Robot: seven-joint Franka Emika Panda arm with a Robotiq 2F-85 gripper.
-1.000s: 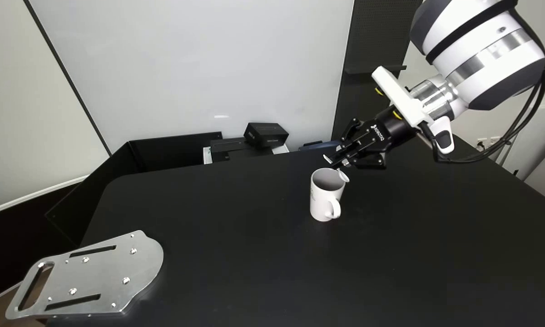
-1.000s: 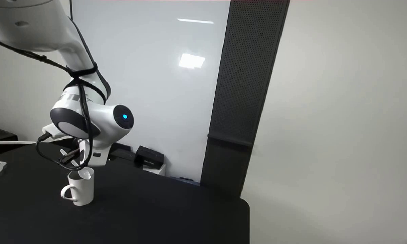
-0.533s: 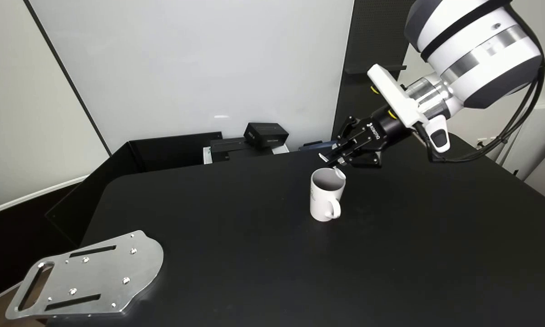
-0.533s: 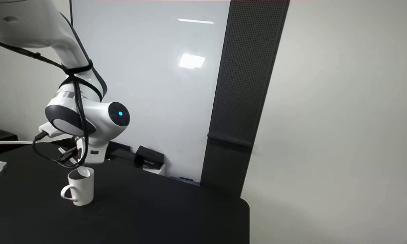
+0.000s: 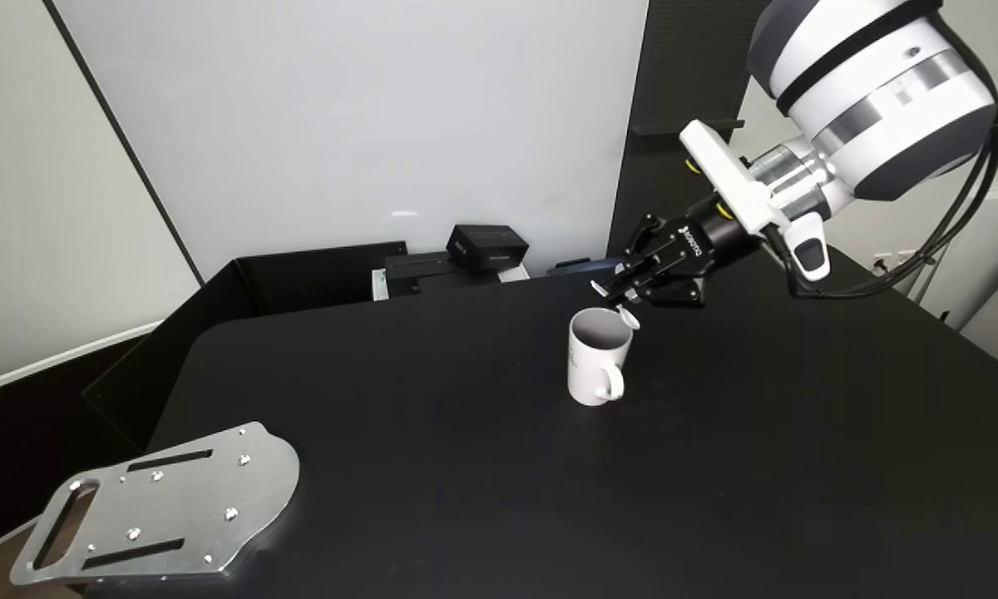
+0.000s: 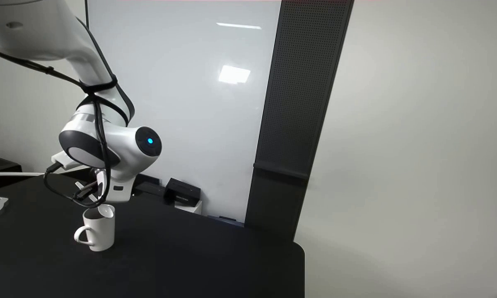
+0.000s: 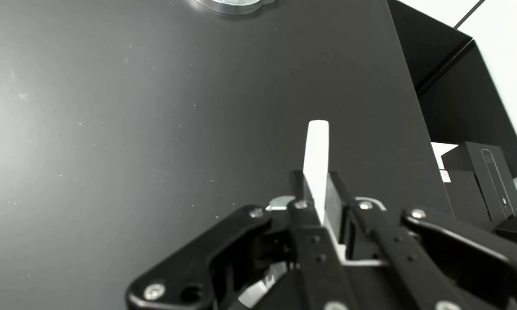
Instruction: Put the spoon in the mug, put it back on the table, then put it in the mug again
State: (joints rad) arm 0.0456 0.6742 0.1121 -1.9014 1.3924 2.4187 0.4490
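Observation:
The white spoon (image 7: 317,155) is pinched by its handle between the fingers of my gripper (image 7: 314,175), and the handle's end pokes out past the fingertips. In an exterior view the spoon's bowl (image 5: 629,318) hangs tilted at the mug's rim, on the side near my gripper (image 5: 615,297); whether it touches the rim I cannot tell. Another look at the spoon's bowl (image 6: 106,210) has it overlapping the mug's opening. Upright on the black table (image 5: 432,466) stands the white mug (image 5: 589,373), handle to the side. The wrist view does not show the mug.
A grey metal plate (image 5: 183,499) with slots and screws lies at the table's far side from the arm. Beyond the back edge are a small black box (image 5: 487,246) and a dark open tray (image 5: 316,279), below a white wall panel (image 5: 366,125).
My gripper and the spoon shifted slightly toward the left in the exterior views, then back to the right. The mug has stayed put and the grip is unchanged.

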